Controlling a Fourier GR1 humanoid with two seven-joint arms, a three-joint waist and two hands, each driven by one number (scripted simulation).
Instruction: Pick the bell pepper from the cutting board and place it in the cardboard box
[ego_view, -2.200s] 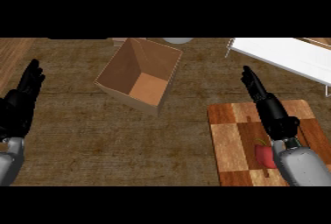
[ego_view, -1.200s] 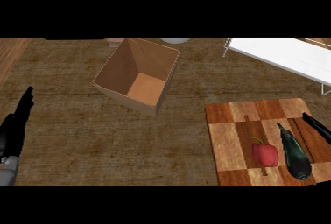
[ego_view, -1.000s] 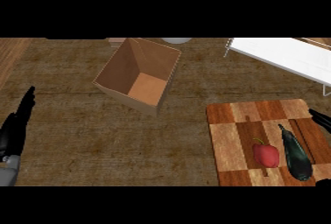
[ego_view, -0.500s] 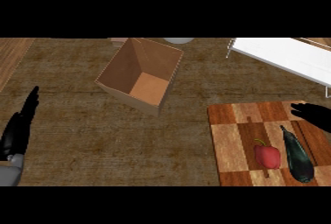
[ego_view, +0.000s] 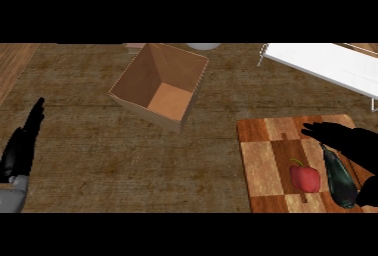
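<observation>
Red bell pepper (ego_view: 305, 178) lies on the cutting board (ego_view: 266, 150), just left of the right hand (ego_view: 347, 142) and nearer the robot. That hand has slid in over the board, fingers open, holding nothing. The grab looks next. The cardboard box (ego_view: 170, 97) sits far to its left.

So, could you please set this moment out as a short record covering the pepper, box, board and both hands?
bell pepper: red, lying on the cutting board, not held
cutting board: counter's right side; also bears a dark long vegetable
cardboard box: open, nothing visible inside, beyond the board to its left
right hand: open, over the board's far right part, apart from the pepper
left hand: open, resting at the left edge
task state: pepper not yet picked
</observation>
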